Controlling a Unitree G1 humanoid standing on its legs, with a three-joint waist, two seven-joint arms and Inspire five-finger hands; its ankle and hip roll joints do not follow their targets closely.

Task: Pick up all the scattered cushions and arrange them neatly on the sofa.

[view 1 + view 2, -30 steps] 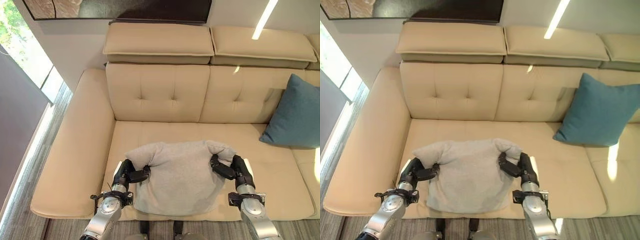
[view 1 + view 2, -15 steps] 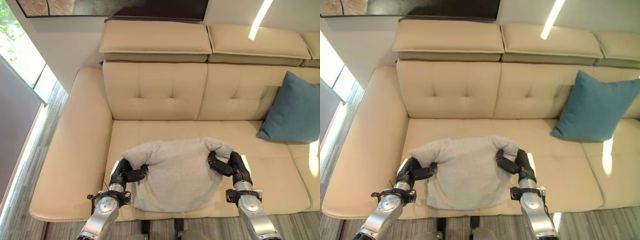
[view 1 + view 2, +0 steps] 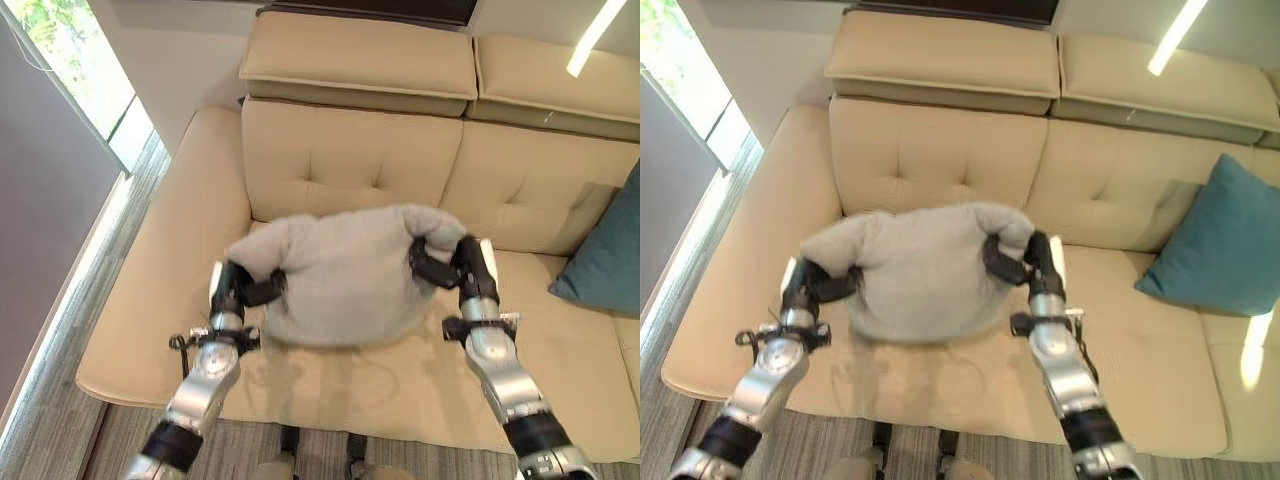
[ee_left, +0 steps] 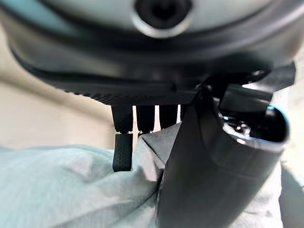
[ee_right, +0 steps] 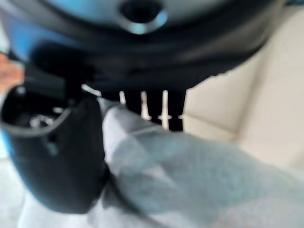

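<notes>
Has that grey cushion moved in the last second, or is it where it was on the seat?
Yes. The grey cushion has been lifted up and back: it lay on the seat, and now overlaps the tufted sofa backrest.

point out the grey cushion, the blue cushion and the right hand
grey cushion (image 3: 340,275), left eye view, middle of its front face
blue cushion (image 3: 1230,240), right eye view, middle of its visible face
right hand (image 3: 462,268), left eye view, back of the hand gripping the grey cushion's corner

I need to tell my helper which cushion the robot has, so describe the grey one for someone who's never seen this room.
Find the beige sofa. Above the left end of its seat, before the tufted backrest, the grey cushion hangs between the left hand and the right hand. It is soft and grey; the blue cushion leans far right.
</notes>
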